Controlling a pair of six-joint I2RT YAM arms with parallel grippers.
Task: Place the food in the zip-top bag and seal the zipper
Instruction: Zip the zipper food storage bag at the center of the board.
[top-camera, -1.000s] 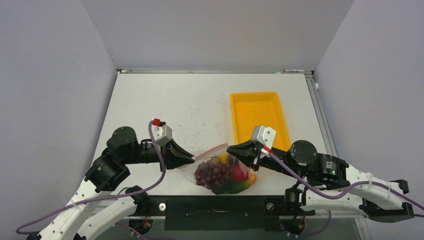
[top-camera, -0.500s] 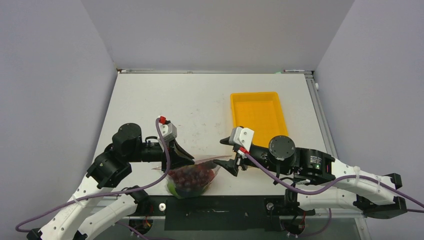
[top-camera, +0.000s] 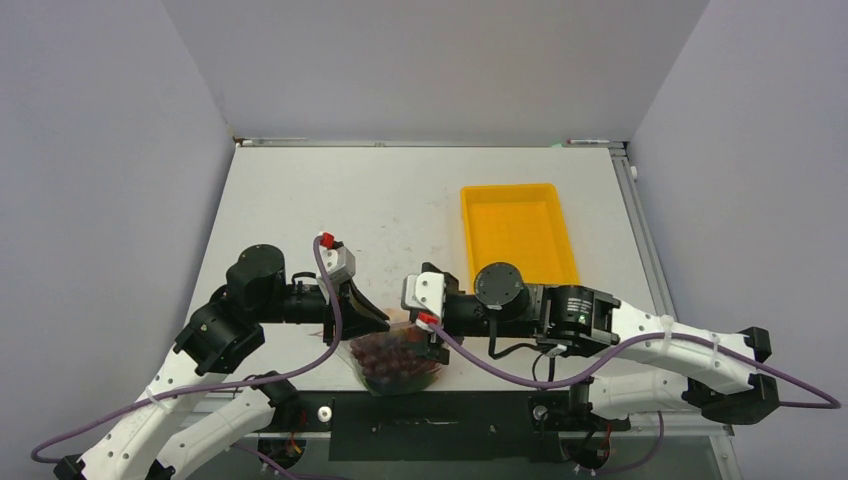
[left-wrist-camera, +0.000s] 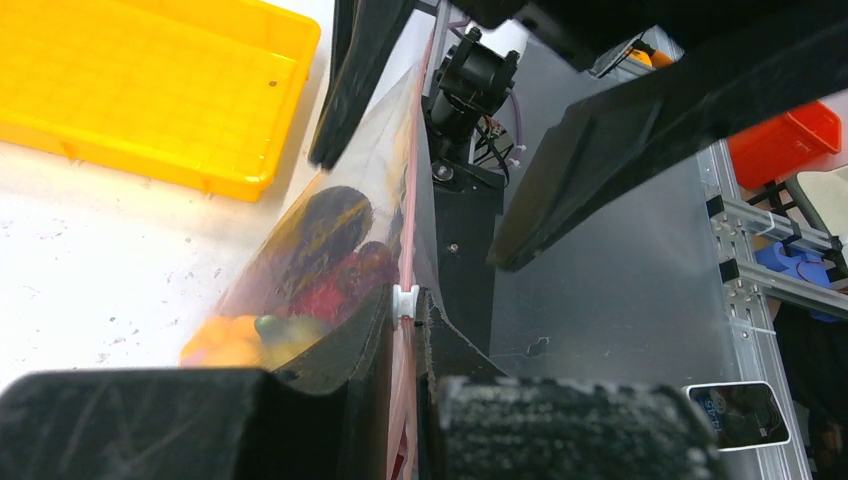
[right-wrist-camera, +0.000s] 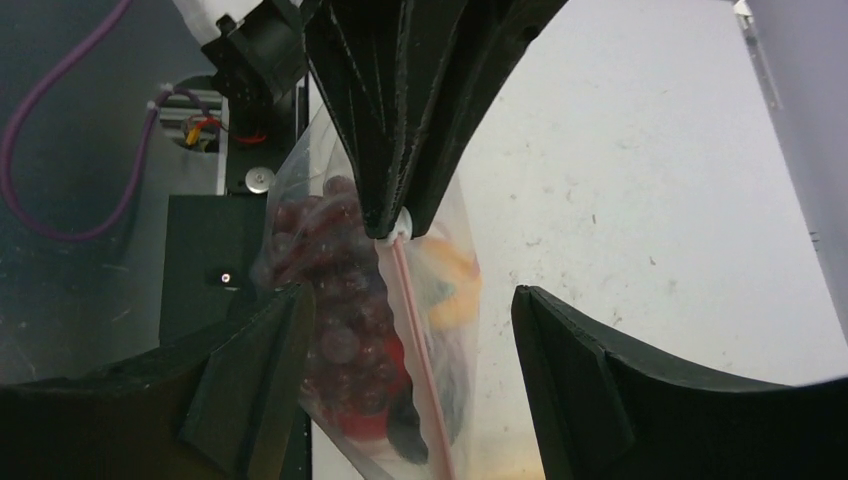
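Observation:
The zip-top bag (top-camera: 395, 362) hangs by one end of its mouth from my left gripper (top-camera: 378, 321), near the table's front edge. In the left wrist view the left gripper (left-wrist-camera: 405, 300) is shut on the pink zipper (left-wrist-camera: 410, 240), right at a small white slider. The food (right-wrist-camera: 335, 300) is inside the bag: a dark red grape bunch, with red, yellow and orange pieces. My right gripper (top-camera: 432, 335) stands open. In the right wrist view, the right gripper (right-wrist-camera: 410, 295) has one finger on each side of the bag, and the zipper (right-wrist-camera: 415, 350) runs down between them without touching.
An empty yellow tray (top-camera: 517, 235) lies on the white table at the right, behind the right arm. The black base strip (top-camera: 450, 410) with the arm mounts runs along the front edge, just below the bag.
The right gripper let go of the bag's right end, opened and moved left to straddle the bag. The bag swung down and left and now hangs from the left gripper alone.

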